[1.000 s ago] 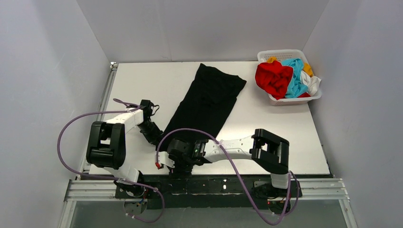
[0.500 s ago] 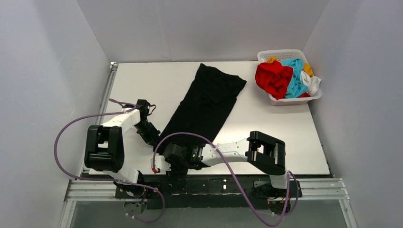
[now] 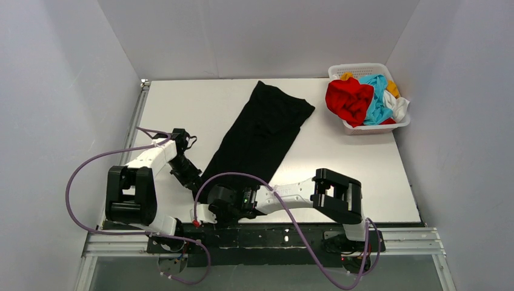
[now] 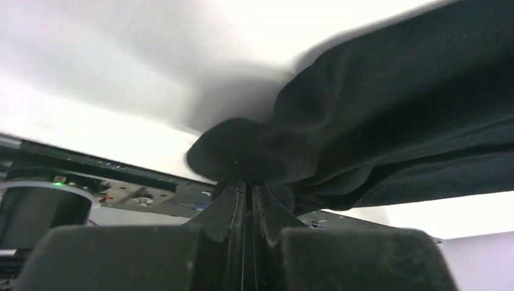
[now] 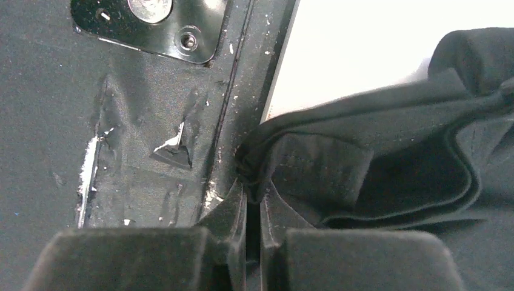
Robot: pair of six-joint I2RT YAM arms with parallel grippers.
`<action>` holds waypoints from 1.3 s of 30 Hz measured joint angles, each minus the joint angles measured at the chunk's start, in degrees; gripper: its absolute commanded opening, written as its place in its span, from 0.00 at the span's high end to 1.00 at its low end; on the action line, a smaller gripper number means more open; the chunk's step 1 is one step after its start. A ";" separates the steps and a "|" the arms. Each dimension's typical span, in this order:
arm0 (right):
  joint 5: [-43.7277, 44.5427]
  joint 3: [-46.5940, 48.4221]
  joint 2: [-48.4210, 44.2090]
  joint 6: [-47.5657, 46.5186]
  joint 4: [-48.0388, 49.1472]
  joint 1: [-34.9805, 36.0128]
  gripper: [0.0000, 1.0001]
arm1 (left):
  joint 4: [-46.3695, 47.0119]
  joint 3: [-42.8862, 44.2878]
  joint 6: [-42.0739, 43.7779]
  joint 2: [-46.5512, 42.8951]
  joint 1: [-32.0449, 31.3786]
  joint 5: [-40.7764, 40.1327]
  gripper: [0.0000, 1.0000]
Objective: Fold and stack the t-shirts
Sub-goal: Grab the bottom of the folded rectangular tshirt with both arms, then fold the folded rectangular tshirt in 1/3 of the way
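The black t-shirt (image 3: 260, 130) lies as a long folded strip, slanting from the far middle of the table to the near left. My left gripper (image 3: 195, 182) is shut on its near-left corner; the left wrist view shows cloth (image 4: 394, 121) bunched at my left gripper (image 4: 250, 185). My right gripper (image 3: 209, 197) sits at the shirt's near end by the table's front edge. In the right wrist view my right gripper (image 5: 253, 189) is shut on the hem (image 5: 376, 157). Red (image 3: 348, 100), light blue (image 3: 379, 97), white (image 3: 400, 109) and orange-yellow (image 3: 393, 88) t-shirts lie crumpled in the basket.
The white lattice basket (image 3: 357, 66) stands at the far right corner of the table. A black metal frame (image 5: 151, 121) runs along the table's front edge just beside my right gripper. Purple cables (image 3: 91, 163) loop off both arms. Grey walls close in on three sides.
My right gripper has shut on the black shirt's near hem. Both arms have shifted a little leftward and nearer, and the shirt's near end has moved with them.
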 measured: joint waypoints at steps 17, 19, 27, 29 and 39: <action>-15.32 -8.96 -17.25 8.00 1.03 -1.57 0.99 | -16.04 -7.61 -9.42 -25.46 0.31 -8.59 1.00; -15.65 -9.92 -17.27 8.79 1.36 -1.57 0.99 | -16.44 -7.61 -9.64 -26.49 0.31 -7.65 1.00; -15.34 -13.90 -19.56 13.00 4.22 -5.31 0.99 | -14.64 -3.76 -10.05 -21.16 -2.08 -4.00 1.00; -15.28 -14.91 -21.42 14.08 4.68 -8.13 0.99 | -13.60 -0.46 -10.43 -17.73 -4.44 -3.52 1.00; -14.69 -18.14 -26.43 17.99 8.37 -22.34 0.99 | -10.69 18.75 -13.05 1.42 -7.72 -1.88 1.00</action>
